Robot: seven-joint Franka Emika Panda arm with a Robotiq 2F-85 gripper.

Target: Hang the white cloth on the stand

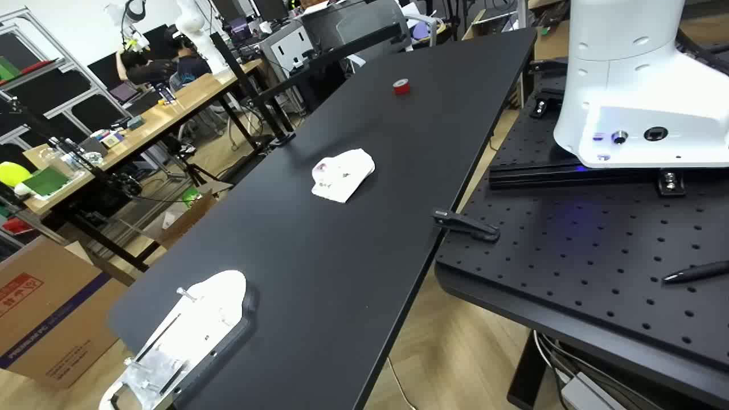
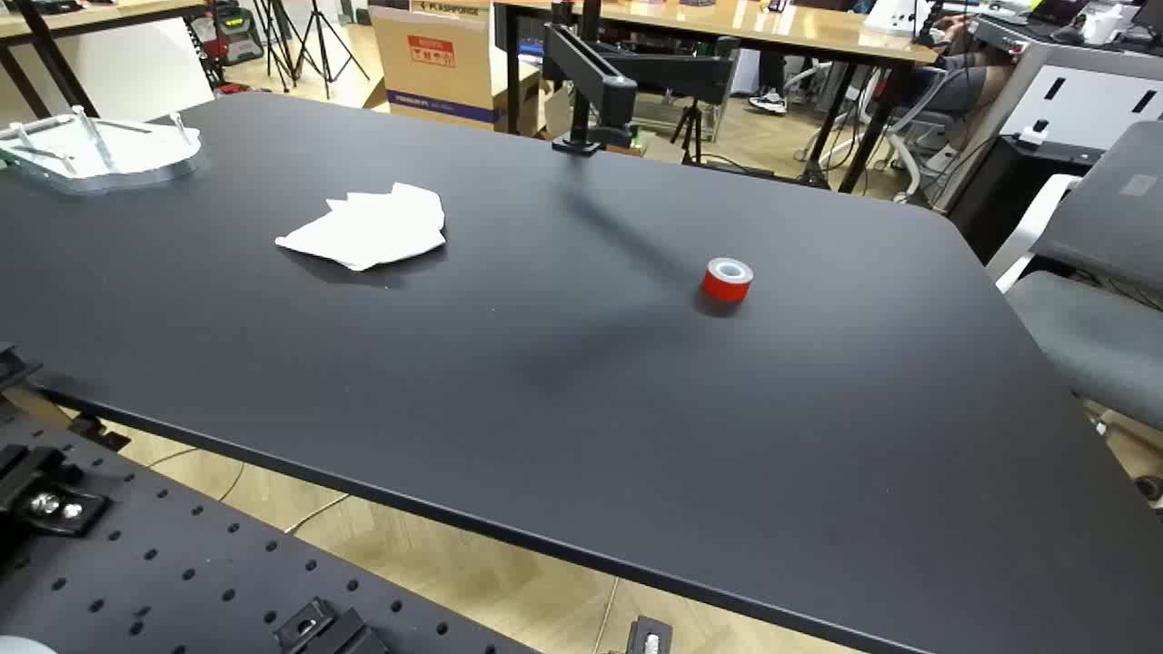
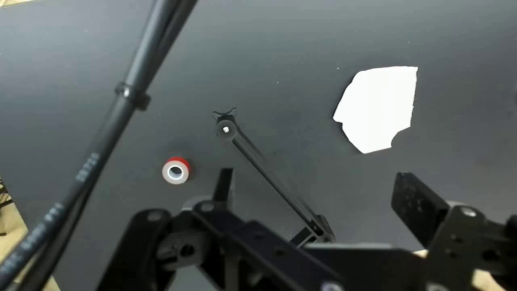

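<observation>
Wrist view: white cloth [image 3: 375, 109] on the table [image 3: 282, 52], beyond the hand [image 3: 318, 194]; jaws wide apart, empty.

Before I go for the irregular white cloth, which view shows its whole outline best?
The wrist view: it looks down on the irregular white cloth, with nothing covering its edge, though the surface is washed out. Both exterior views also show it whole, but at a slant; faint marks show on it in an exterior view.

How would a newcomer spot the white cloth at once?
Start at the long black table. In both exterior views, the white cloth lies on it between the pegged white stand and the red-sided roll. Unlike both, it looks thin, crumpled and uneven in outline.
</observation>
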